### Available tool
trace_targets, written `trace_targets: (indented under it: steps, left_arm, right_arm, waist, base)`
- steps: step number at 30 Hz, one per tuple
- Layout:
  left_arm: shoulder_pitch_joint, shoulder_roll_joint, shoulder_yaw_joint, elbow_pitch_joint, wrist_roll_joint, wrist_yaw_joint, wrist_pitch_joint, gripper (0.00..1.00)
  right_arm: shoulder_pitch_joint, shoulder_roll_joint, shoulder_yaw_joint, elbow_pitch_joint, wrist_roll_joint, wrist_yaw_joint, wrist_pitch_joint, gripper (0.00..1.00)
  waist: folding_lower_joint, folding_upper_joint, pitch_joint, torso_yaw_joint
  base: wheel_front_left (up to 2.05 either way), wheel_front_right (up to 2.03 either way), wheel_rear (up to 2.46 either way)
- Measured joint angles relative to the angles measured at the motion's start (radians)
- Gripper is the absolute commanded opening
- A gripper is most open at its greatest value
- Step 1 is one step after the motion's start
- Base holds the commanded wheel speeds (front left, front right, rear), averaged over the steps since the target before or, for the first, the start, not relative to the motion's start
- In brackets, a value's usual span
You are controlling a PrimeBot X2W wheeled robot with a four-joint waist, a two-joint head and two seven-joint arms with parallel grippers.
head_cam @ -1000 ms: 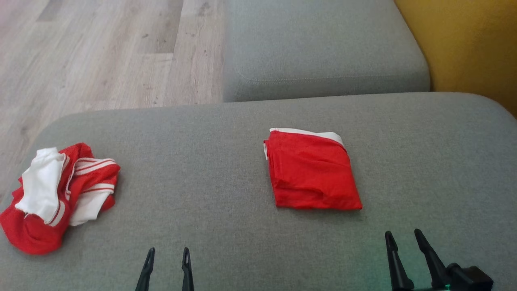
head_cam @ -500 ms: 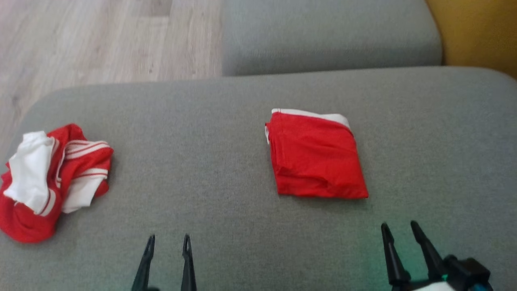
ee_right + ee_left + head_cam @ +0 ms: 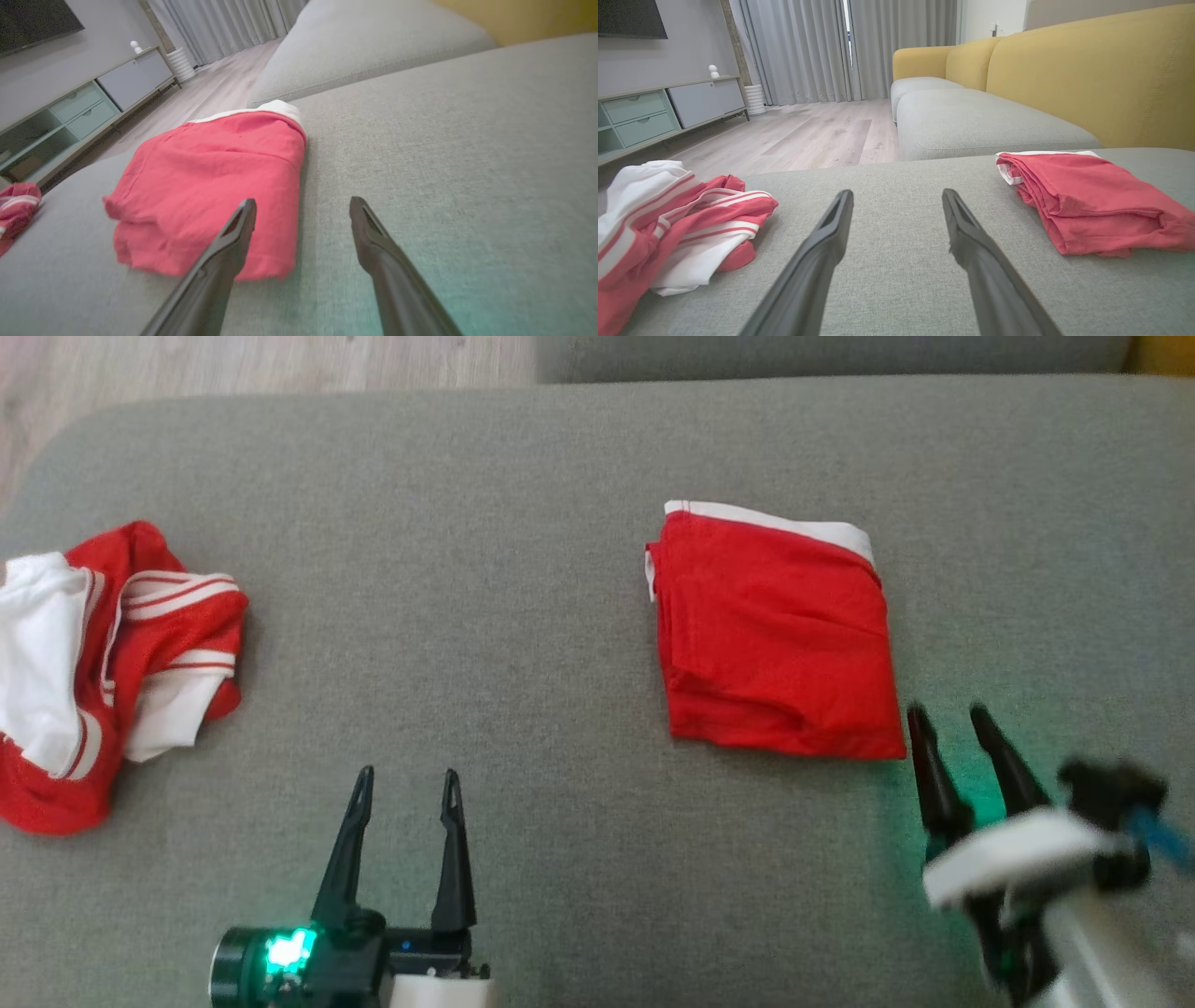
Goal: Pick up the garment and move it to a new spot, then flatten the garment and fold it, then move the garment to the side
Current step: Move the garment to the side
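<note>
Folded red garment (image 3: 775,635) is positioned just ahead of the spread right gripper (image 3: 949,712); the left gripper (image 3: 408,772) is also held spread.

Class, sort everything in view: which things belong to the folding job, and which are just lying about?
Job: folded red garment, right gripper, left gripper, grey cushion.
Lying about: crumpled red-and-white garment (untouched for now), drawer cabinet, curtains.

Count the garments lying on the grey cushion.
2: a folded red garment right of centre and a crumpled red-and-white garment at the left edge. None looks hidden.
</note>
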Motion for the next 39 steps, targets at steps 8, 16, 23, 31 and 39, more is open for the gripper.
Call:
trace_targets:
  steps: [8,16,23,31,39]
  left_arm:
    - [-0.060,-0.001,-0.042,0.001,0.000,-0.001,0.000,1.00]
    - [-0.094,-0.002,-0.065,0.004,-0.001,0.007,0.000,1.00]
    - [-0.095,-0.002,-0.062,0.008,-0.001,0.011,0.000,1.00]
    - [-0.136,-0.002,-0.059,0.000,0.001,0.008,0.000,1.00]
    - [-0.213,-0.001,-0.055,0.000,0.028,-0.011,0.000,1.00]
  right_arm:
    - [-0.258,-0.103,0.074,0.098,0.298,0.000,0.267,1.00]
    - [-0.291,-0.135,0.153,0.151,0.446,0.000,0.402,0.00]
    - [-0.295,-0.184,0.215,0.126,0.482,0.000,0.369,0.00]
    - [-0.348,-0.387,0.209,0.134,0.403,0.000,0.329,0.00]
    - [-0.435,-0.548,0.160,0.187,0.351,0.000,0.294,0.00]
  waist:
    - [-0.0001,0.0000,0.045,0.014]
    - [-0.0002,0.0000,0.076,0.034]
    - [-0.0003,0.0000,0.083,0.006]
    - [-0.0003,0.0000,0.127,-0.068]
    - [-0.0002,0.0000,0.213,-0.127]
  base:
    - [0.00,0.00,0.00]
    - [0.00,0.00,0.00]
    - [0.00,0.00,0.00]
    - [0.00,0.00,0.00]
    - [0.00,0.00,0.00]
